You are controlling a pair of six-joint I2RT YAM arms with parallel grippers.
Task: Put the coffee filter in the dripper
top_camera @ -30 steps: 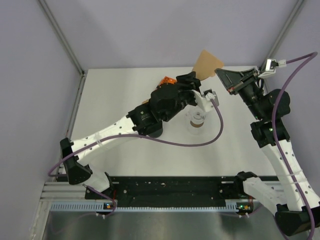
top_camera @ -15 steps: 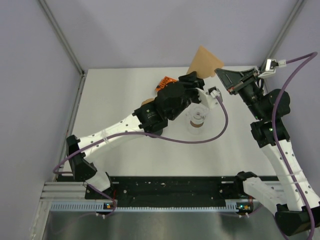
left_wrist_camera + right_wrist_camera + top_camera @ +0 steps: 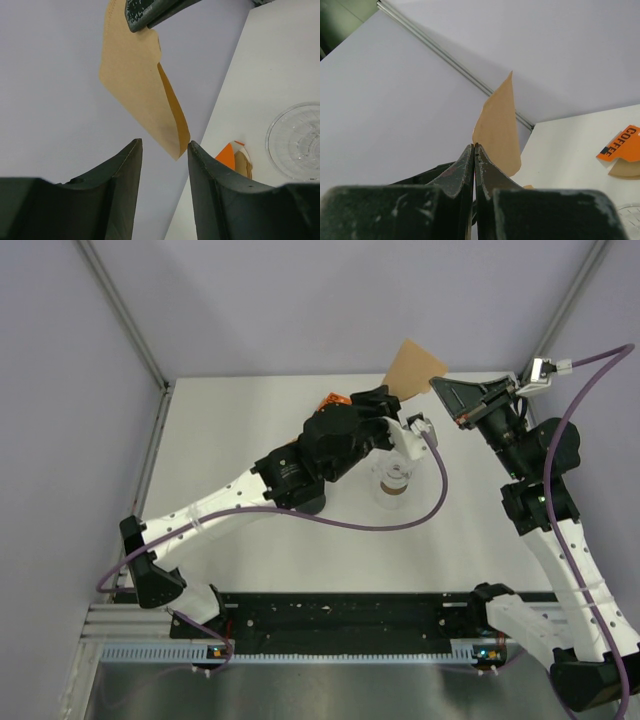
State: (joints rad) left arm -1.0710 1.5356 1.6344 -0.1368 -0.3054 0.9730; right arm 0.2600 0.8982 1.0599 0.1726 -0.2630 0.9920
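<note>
Brown coffee filter (image 3: 415,367) is clamped at the right claw's (image 3: 438,387) tip in the top view, with the dripper (image 3: 395,483) just below the left claw (image 3: 378,397). Left wrist: jaws apart, filter corner at their gap. Right wrist: pinched tight. Looks like a mid-air prep step; next it probably needs a grab and spread.

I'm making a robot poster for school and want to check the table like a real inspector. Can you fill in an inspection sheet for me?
Surface: white table, no spills seen.
Job's things: brown coffee filter held up in the air; clear dripper stands on the table with no filter in it.
Clutter: orange coffee packet lying on the table.
Grippers: right end effector shut on the coffee filter's edge; left end effector open, the filter's lower corner between its fingers.
Cables: purple cable loops over the table from the left arm; second cable arcs beside the right arm.
Surroundings: plain lilac walls, metal frame posts.
</note>
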